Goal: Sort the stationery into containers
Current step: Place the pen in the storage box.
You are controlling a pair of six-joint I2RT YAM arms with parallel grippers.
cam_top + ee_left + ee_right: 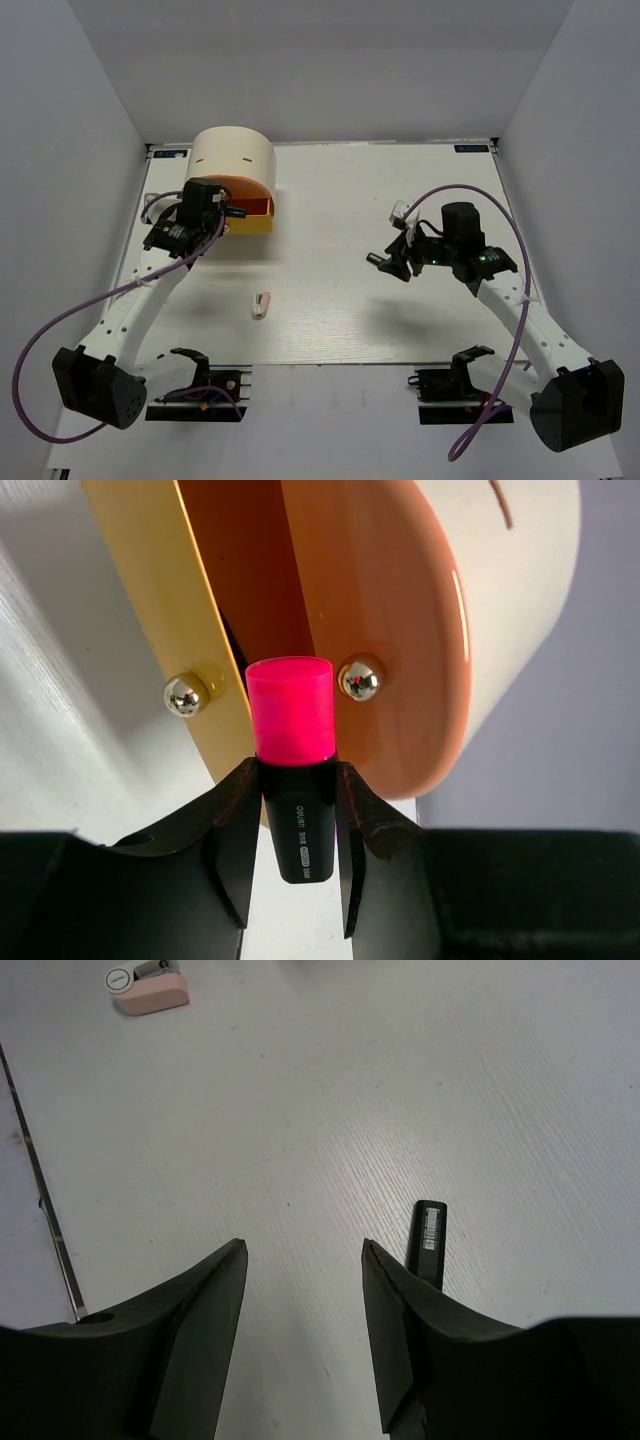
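The left gripper (295,772) is up at the box in the upper left of the overhead frame, jaws clamped on the black barrel of a pink-capped highlighter (291,708), cap pointing forward at the drawers. In the left wrist view the cap sits right in front of the seam between the yellow drawer (150,590) on the left and the orange drawer (390,620) on the right. The two round knobs (185,695) flank it, and the cream box (525,570) curves off to the upper right. From above, the yellow drawer looks pulled out, its inside open just beside the gripper. So I read this as the delivery step: highlighter at the box, not yet dropped. The next move, I'd say, calls for getting the marker over the open tray rather than the drawer fronts, then parting the fingers so it falls inside and doesn't bounce off the rim. Over at centre right, the right gripper (302,1250) hangs well above the table (300,1080), jaws apart and holding nothing. A black labelled barrel (430,1235) lies just beside its right finger, probably another marker with its cap hidden. The stubby white-pink piece (261,304) lies alone at lower centre-left, not yet sorted.
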